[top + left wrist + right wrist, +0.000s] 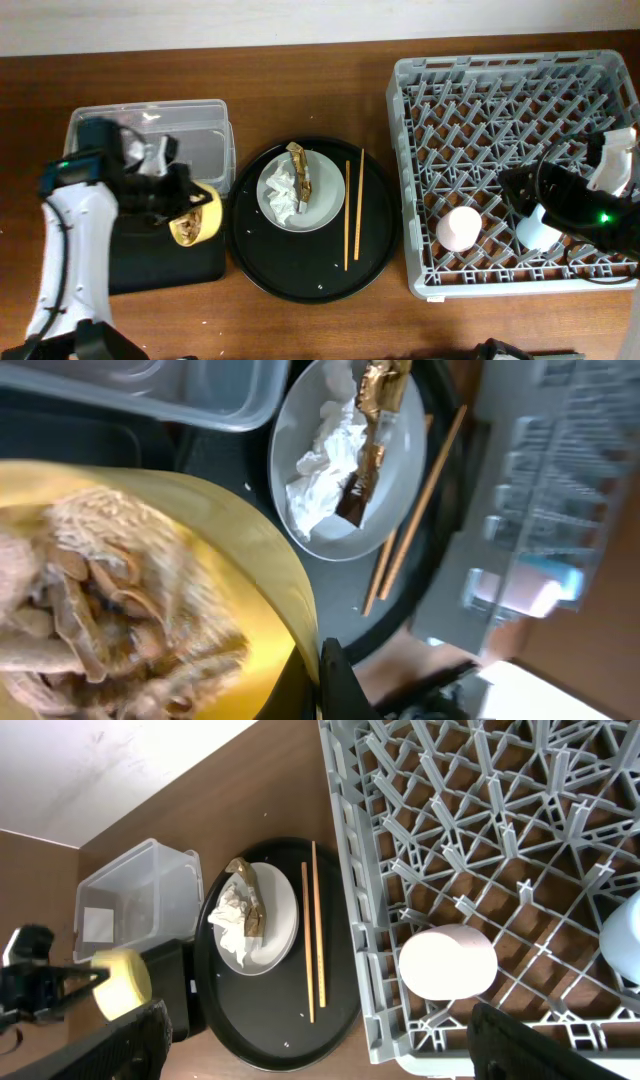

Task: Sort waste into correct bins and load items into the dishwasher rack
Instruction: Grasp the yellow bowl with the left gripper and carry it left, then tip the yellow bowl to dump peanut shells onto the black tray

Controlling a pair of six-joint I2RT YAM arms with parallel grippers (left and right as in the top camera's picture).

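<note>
while the yellow bowl (200,216) hangs tipped on its side just left of the round black tray (268,268), the step in hand reads as emptying it. left gripper (168,196): clamped on the bowl's rim, two dark fingers showing at the rim in the wrist view. contents: tan-brown food scraps (100,595), a clump lodged in the bowl's hollow, not yet fallen. below the bowl: shallow black bin (160,268), touching the round tray's left edge; clear tub (200,135) behind it. on the round tray: grey-white plate (312,205) bearing a crumpled tissue (283,190) and a gold-brown wrapper (300,165); two chopsticks (353,215) beside the plate, toward the rack. right of the round tray: dishwasher rack (410,72), holding a pink cup (460,228) and a blue cup (538,230). right gripper (320,1045): fingers spread wide, holding nothing, over the rack. handling note: tip the mouth further down while it sits squarely over the black bin; the sticky clump may need a shake, and crumbs could spill onto the table if the bowl drifts.
</note>
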